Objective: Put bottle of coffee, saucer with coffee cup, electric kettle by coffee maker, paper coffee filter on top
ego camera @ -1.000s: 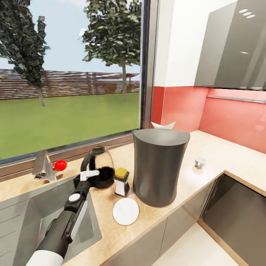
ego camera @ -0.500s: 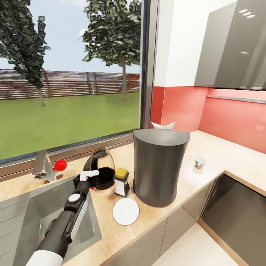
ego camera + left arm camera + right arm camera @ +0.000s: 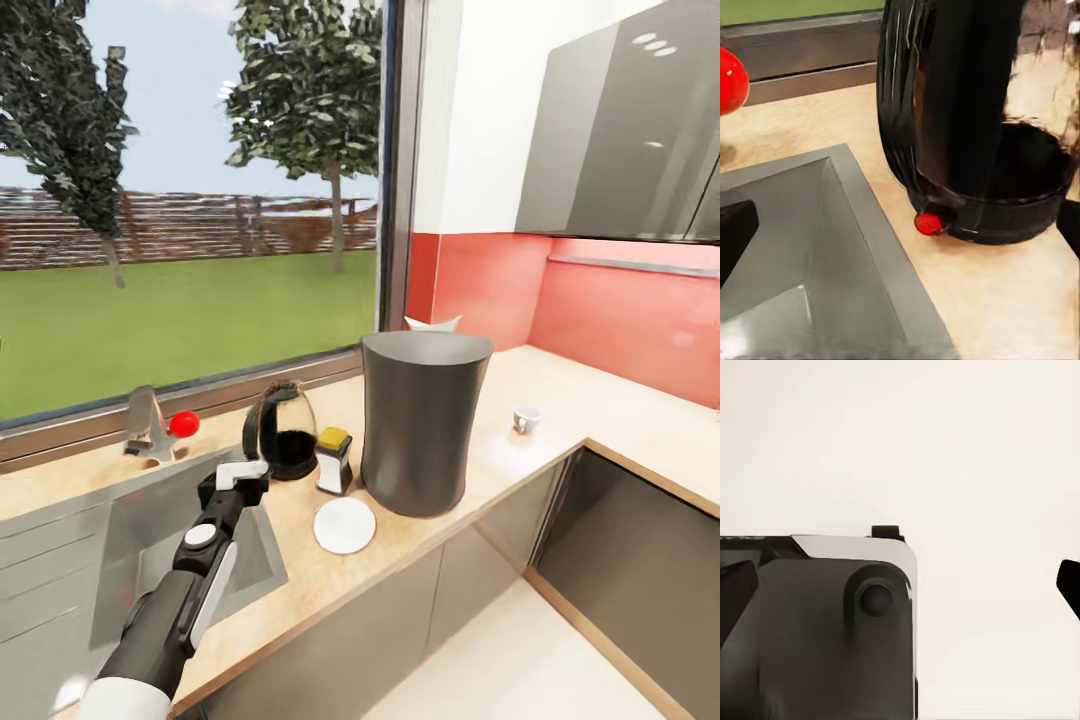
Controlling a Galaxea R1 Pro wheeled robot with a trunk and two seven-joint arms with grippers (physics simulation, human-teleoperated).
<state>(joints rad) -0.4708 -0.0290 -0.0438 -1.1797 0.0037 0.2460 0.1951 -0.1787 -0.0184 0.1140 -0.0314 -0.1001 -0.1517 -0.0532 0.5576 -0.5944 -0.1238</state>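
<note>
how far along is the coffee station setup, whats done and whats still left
Mostly done. The coffee maker stands on the countertop, with the coffee bottle, electric kettle and saucer set beside it. A white paper filter peeks up behind its top; whether it rests on it is unclear. The left tool hangs open before the kettle, holding nothing. Left: the coffee cup stands apart on the counter, not on the saucer.

No text, label, brand, number or sign can be read anywhere. The small white bottle with the yellow cap point(image 3: 333, 461) carries a dark band, but no lettering can be made out on it, and the tall dark grey cylindrical coffee maker point(image 3: 420, 424) is unmarked.
</note>
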